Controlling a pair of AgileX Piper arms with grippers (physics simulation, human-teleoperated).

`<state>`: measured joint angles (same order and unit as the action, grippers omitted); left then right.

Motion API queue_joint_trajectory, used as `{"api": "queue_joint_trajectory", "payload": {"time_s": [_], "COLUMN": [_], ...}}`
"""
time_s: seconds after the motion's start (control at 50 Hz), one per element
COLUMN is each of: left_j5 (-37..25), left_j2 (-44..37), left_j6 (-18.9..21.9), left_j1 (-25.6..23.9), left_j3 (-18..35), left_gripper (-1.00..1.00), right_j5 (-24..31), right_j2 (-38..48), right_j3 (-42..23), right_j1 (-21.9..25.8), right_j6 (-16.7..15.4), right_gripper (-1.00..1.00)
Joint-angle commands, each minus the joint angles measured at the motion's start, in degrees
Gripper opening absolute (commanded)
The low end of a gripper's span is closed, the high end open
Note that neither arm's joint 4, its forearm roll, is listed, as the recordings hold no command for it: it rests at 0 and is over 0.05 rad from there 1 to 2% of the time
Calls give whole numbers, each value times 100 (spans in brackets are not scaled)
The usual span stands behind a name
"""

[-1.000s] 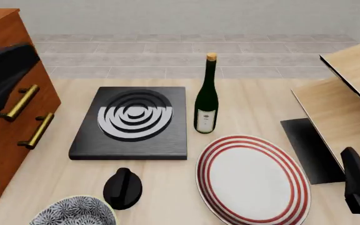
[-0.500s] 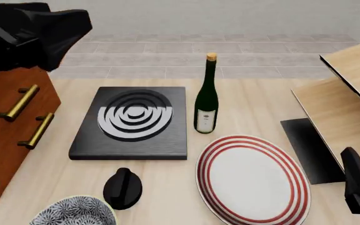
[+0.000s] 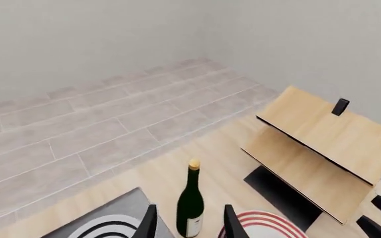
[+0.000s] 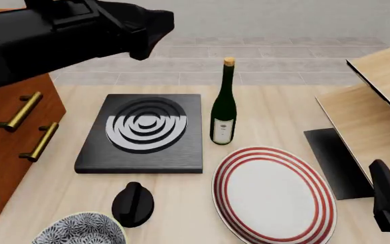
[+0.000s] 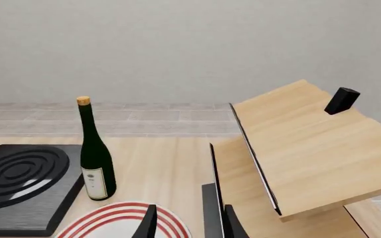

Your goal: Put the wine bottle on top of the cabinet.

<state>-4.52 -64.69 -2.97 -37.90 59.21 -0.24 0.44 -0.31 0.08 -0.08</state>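
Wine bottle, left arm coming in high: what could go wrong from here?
1. The wine bottle is tall and slim, standing free; a sideways nudge from the left gripper could topple it.
2. If it falls, the striped plate and the black burner slab lie right beside it.
3. The left arm already crosses above the cabinet; lifting the bottle there may leave little clearance.

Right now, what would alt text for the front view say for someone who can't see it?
A green wine bottle stands upright on a wooden table, between a black ringed slab and a red-striped plate. A black robot arm reaches overhead from the left.
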Motion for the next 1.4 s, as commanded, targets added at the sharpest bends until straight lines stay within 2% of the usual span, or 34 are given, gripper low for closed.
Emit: {"api": "queue_joint_trajectory", "payload": {"time_s": [0.02,0.2,0.24,0.38,0.62,1.1,1.4], "left_j5": [100,241,224,273,238,92,84], "left_j2": [-637,-1124,-1238,-1458,-1760,-2428,-2727], "left_j6": [-50,-77,119,141,148,320,371], "left_j1": [-78,-133,-143,-159,56,-73,-54], "left_j3": [380,455,508,583,795,1315,1462], "left_gripper": [100,100,100,100,100,100,100], "right_j5": [-13,-15,2,0,-4,-9,-39], "right_j2": [18,20,-2,-6,6,8,34], "right_j3": [2,5,-1,2,6,5,11], "right_j1": [0,1,3,3,4,4,5], "right_j6": [5,8,-2,-3,4,2,4], "right_gripper": [100,100,100,100,100,100,100]}}
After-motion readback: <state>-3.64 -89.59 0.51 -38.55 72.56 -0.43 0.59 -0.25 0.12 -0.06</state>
